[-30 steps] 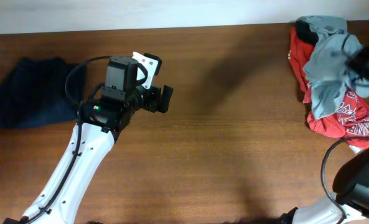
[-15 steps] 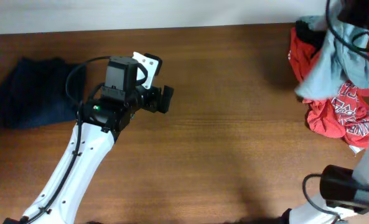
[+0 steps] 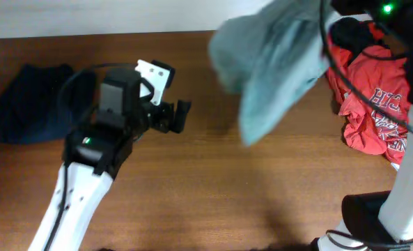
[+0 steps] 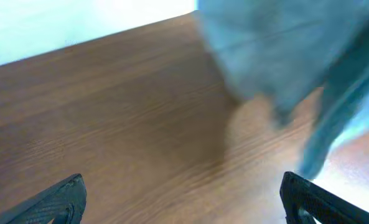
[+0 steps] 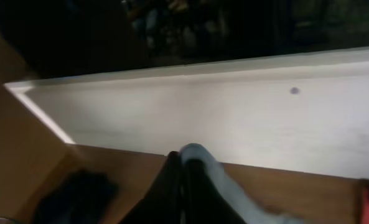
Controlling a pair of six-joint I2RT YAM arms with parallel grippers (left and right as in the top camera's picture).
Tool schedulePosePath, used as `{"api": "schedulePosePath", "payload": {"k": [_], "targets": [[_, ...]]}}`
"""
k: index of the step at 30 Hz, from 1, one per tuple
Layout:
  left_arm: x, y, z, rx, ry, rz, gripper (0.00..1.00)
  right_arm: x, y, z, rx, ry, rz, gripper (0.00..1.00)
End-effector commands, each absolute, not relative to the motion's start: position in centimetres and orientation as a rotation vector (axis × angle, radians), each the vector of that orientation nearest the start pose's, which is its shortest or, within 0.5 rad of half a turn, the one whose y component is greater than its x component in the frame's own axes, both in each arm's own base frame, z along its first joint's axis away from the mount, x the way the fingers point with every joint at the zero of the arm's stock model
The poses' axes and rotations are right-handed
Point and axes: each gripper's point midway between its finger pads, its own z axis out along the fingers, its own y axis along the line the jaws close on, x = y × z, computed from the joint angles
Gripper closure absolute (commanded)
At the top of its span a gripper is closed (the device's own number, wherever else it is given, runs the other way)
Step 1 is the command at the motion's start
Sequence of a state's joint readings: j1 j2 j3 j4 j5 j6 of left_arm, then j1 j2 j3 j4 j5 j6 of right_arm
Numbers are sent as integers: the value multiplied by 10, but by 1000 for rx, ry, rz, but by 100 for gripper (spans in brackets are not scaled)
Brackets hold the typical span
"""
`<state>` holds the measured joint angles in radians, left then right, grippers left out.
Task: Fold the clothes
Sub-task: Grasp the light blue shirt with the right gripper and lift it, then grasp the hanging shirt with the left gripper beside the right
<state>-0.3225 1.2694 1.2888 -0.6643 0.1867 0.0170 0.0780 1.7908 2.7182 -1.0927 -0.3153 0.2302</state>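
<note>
One pale grey-green T-shirt (image 3: 276,63) hangs in the air over the far right of the table (image 3: 213,181). The right hand (image 5: 183,165) pinches it tight. The left hand (image 4: 183,186) is spread wide and holds nothing. The view from above shows one dark navy piece (image 3: 28,104) at the left, and one red heap (image 3: 373,104) and one black piece (image 3: 345,31) at the right. Only the right wrist view shows the pinch.

Brown wooden table (image 3: 213,181), white wall (image 3: 88,14)
</note>
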Motion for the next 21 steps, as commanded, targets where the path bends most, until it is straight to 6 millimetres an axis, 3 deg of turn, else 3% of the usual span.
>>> {"api": "schedulePosePath", "payload": {"k": [1, 7, 13, 21], "targets": [[339, -150, 306, 484, 2131, -396, 1, 395, 90, 573, -90, 1730, 497, 96], [333, -153, 306, 508, 2133, -422, 1, 392, 107, 563, -125, 1769, 534, 96], [319, -182, 299, 832, 2040, -522, 1, 383, 123, 555, -188, 1806, 611, 96], [321, -207, 263, 967, 2085, -686, 1, 377, 130, 549, -223, 1833, 657, 96]]}}
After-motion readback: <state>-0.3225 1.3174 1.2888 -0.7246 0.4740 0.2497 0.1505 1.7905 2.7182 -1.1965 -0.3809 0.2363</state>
